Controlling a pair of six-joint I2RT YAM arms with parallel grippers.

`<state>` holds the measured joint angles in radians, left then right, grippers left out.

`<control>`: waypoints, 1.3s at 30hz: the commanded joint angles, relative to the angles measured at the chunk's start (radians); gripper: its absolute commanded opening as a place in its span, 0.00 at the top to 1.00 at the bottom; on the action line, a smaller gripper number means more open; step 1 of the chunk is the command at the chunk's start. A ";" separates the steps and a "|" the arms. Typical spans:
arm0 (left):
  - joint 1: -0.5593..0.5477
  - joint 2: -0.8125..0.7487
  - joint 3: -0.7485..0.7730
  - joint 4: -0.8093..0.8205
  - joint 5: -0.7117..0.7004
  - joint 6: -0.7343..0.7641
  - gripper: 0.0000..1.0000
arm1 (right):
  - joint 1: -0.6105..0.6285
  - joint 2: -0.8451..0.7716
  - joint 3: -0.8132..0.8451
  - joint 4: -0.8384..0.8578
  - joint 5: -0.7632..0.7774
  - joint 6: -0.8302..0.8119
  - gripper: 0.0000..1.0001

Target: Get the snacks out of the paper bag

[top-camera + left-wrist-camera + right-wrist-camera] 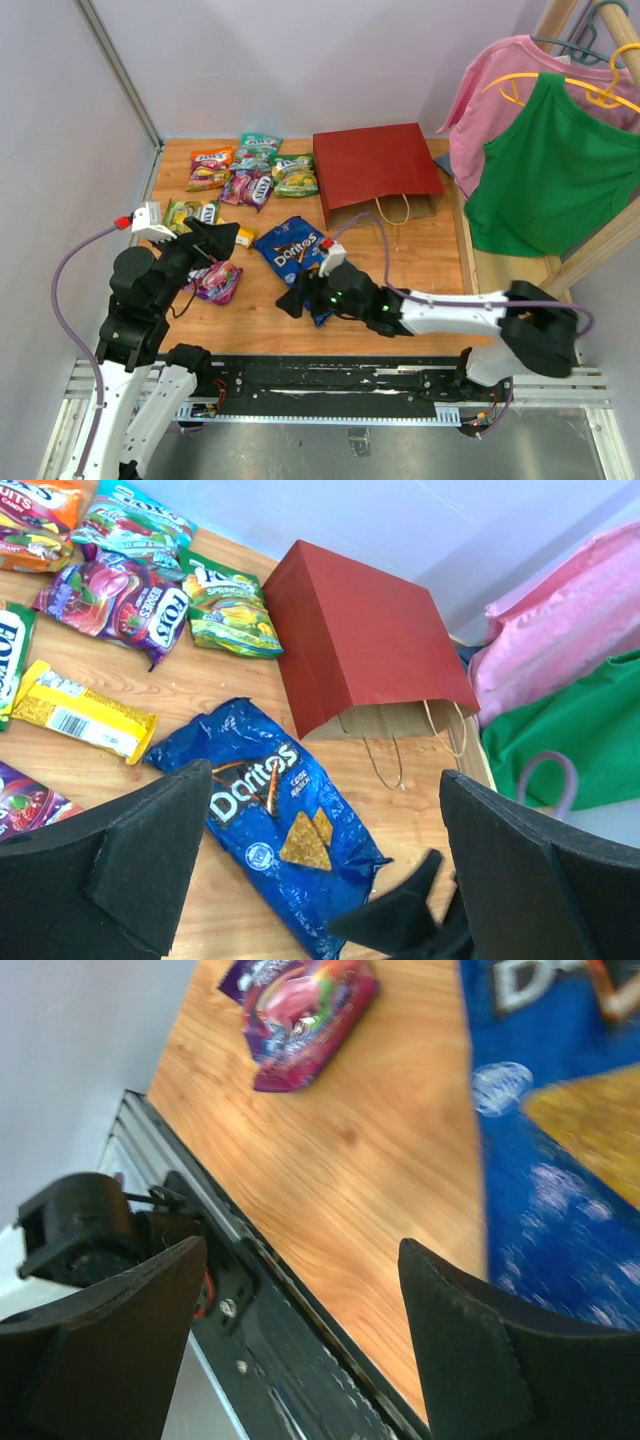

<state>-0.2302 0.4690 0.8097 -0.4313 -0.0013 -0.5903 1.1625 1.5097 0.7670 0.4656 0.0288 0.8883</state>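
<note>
The dark red paper bag (375, 170) (365, 640) lies on its side at the back, mouth and handles toward me. Out on the table are the blue Doritos bag (290, 248) (285, 820) (560, 1110), orange (210, 168), teal (258, 147), purple (247, 187) and green (295, 175) packets, a yellow bar (243, 236) (85, 715) and one more purple packet (215, 282) (300, 1010). My left gripper (208, 243) (325, 770) hovers open left of the Doritos bag, empty. My right gripper (303, 303) (300, 1250) stands open at that bag's near end, holding nothing.
A pink shirt (500, 90) and a green shirt (550, 170) hang on a wooden rack at the right, close to the bag. Another green packet (190, 212) lies at the left. A black metal rail (260, 1300) runs along the table's near edge.
</note>
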 commanded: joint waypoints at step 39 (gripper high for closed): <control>0.008 0.065 -0.116 0.180 0.138 0.021 0.00 | -0.123 0.204 0.008 -0.229 0.044 -0.458 0.99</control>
<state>-0.2302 0.5339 0.6991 -0.2714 0.1417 -0.5922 1.0454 1.6516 0.7788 0.3111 0.0925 0.4122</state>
